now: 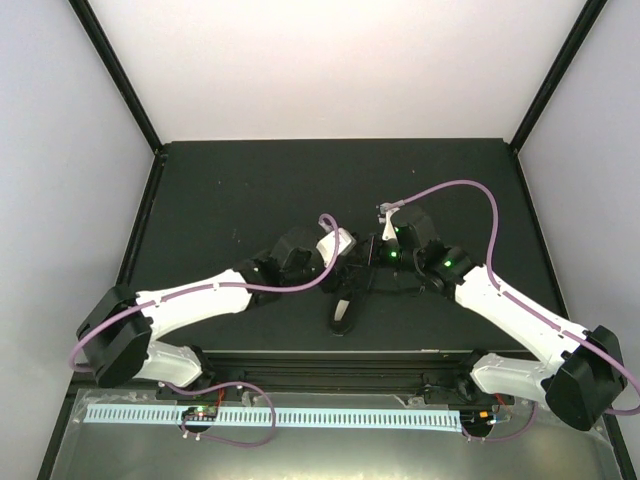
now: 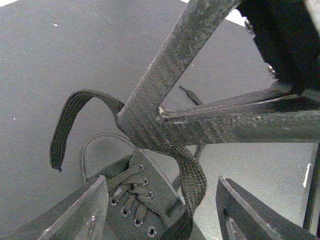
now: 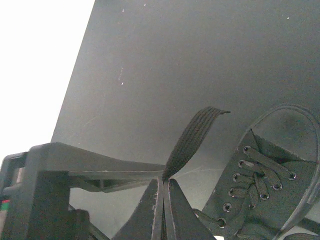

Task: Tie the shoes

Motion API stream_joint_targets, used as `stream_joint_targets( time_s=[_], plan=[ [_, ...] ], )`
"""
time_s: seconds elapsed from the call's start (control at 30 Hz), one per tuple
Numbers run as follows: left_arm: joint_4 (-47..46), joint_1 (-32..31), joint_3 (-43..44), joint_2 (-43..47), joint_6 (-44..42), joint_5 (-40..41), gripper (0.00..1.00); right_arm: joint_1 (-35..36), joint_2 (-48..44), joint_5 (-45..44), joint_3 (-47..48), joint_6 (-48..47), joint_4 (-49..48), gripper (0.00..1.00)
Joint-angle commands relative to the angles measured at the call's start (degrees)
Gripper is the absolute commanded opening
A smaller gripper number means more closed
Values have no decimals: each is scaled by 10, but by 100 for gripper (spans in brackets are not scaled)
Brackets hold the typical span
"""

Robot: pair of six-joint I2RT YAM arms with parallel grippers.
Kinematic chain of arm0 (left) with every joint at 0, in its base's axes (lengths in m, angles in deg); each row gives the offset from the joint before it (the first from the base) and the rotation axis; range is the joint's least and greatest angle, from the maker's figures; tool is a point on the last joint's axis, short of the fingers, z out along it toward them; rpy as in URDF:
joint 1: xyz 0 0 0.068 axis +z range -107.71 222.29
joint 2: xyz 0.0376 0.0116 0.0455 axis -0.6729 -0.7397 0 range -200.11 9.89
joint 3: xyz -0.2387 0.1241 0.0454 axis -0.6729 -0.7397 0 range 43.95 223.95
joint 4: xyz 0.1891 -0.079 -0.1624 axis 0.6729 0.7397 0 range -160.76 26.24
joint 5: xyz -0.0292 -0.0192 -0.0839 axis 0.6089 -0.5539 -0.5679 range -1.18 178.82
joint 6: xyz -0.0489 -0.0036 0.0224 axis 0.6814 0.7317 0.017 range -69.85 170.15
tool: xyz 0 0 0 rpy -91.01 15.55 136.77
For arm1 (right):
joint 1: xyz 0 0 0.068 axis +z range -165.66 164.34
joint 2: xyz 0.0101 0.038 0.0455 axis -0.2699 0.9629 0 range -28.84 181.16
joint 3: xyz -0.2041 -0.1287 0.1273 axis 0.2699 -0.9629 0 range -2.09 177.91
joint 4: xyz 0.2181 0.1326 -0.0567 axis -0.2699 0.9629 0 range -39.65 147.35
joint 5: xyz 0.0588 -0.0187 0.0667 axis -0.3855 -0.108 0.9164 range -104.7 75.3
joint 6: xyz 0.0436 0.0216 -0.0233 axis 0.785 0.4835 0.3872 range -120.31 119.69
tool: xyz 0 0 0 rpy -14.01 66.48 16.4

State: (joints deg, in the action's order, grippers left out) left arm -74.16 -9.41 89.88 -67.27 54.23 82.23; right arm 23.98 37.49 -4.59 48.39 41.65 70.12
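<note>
Left hand (image 2: 161, 181), right hand (image 3: 163, 184), one shoe (image 3: 260, 185), one pinched lace (image 3: 192, 137).

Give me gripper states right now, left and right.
Left gripper: open, jaws wide apart, the lace passing between them ungripped.
Right gripper: closed, jaws pinching the lace.

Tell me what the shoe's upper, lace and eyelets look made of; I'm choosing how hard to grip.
The shoe upper looks like matte canvas: fine woven grain, no shine. The lace seems a flat woven textile, cotton or polyester perhaps, with lengthwise ribs. The eyelets look like small metal rings with a faint glint, though plastic is possible.
</note>
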Motion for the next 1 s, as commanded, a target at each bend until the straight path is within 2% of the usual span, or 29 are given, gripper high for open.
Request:
stream_joint_targets(
  time_s=[0.0, 0.1, 0.17, 0.23, 0.3, 0.33, 0.37, 0.4, 0.5, 0.57, 0.67, 0.77, 0.87, 0.97],
  plan=[
    [-42, 11, 32, -26, 17, -39, 57, 3, -11, -7, 14, 4, 5, 2],
    [-49, 15, 37, -37, 27, -48, 49, 3, -14, -11, 12, 2, 6, 2],
    [-60, 16, 36, -40, 33, -49, 40, 4, -15, -14, 11, 1, 7, 2],
    [-71, 18, 37, -45, 43, -53, 26, 3, -14, -16, 9, -1, 7, 2],
    [-76, 22, 38, -50, 51, -65, 4, 3, -13, -21, 8, -3, 12, 2],
    [-75, 26, 38, -52, 59, -67, 2, 3, -14, -27, 8, -6, 19, 2],
    [-75, 29, 32, -51, 67, -68, 2, 3, -16, -39, 8, -9, 29, 5],
    [-78, 32, 27, -48, 75, -68, 1, 2, -19, -54, 7, -12, 40, 15],
    [-87, 47, 2, -34, 102, -72, 1, -22, -36, -97, -11, -19, 73, 61],
    [-81, 57, -7, -28, 118, -86, 2, -61, -48, -108, -41, -20, 84, 76],
    [-29, 69, 4, -28, 141, -101, 1, -134, -57, -119, -91, -28, 102, 86],
    [26, 77, 13, -27, 166, -100, 2, -184, -44, -164, -120, -39, 136, 88],
    [43, 86, 4, -23, 195, -116, 2, -194, -21, -212, -140, -37, 153, 89],
    [44, 88, -2, -21, 205, -138, 1, -195, 8, -199, -161, -29, 130, 86]
  ],
)
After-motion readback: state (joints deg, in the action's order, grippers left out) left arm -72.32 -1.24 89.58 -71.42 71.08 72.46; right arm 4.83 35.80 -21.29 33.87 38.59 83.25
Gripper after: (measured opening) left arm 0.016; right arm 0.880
